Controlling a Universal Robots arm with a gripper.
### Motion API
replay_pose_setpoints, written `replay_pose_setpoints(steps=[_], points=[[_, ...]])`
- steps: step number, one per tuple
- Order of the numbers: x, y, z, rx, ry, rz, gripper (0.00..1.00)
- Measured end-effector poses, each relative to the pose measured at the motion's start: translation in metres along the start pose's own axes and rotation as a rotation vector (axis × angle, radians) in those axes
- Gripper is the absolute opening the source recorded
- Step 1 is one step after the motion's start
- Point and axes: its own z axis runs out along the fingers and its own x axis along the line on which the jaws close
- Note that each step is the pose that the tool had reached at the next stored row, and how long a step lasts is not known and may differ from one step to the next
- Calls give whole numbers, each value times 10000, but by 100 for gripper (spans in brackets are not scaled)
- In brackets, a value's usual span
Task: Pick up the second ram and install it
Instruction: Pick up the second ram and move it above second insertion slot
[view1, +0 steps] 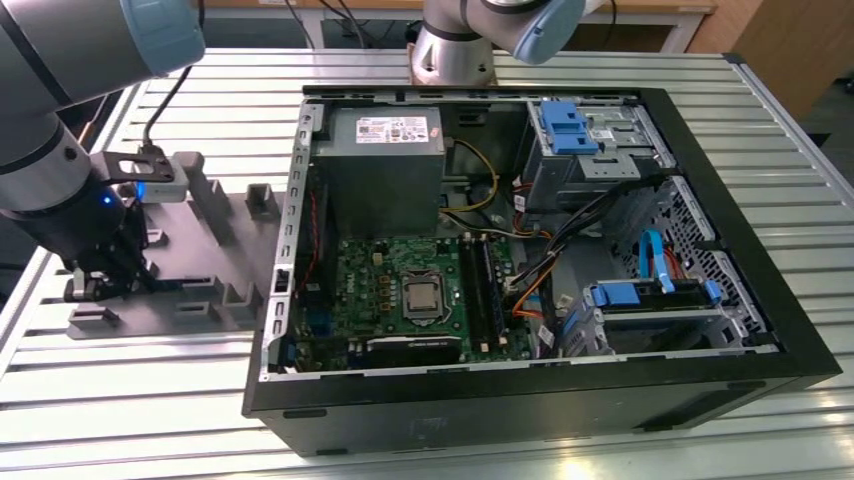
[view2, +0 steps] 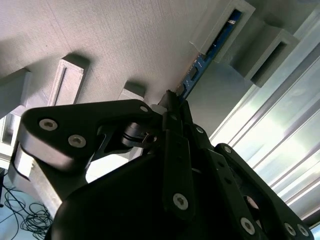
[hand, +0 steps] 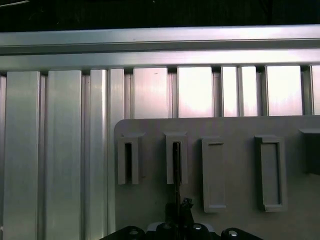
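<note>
Slatted metal table, second ram upright in grey tray, jaws gripping it

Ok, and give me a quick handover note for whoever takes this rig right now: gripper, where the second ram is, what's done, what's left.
Gripper: down at the grey tray, apparently shut on one end of the second ram.
Second ram: standing on edge in its tray slot, not lifted.
Done: gripper placed on the stick.
Left: lift it out of the tray and install it on the motherboard inside the open computer case.
</note>
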Motion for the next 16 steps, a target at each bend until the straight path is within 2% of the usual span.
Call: replay_pose_setpoints(steps=[7,16], points=[[0,0,-52,1,-1,0,14],[0,2,-206,0,-1,0,14]])
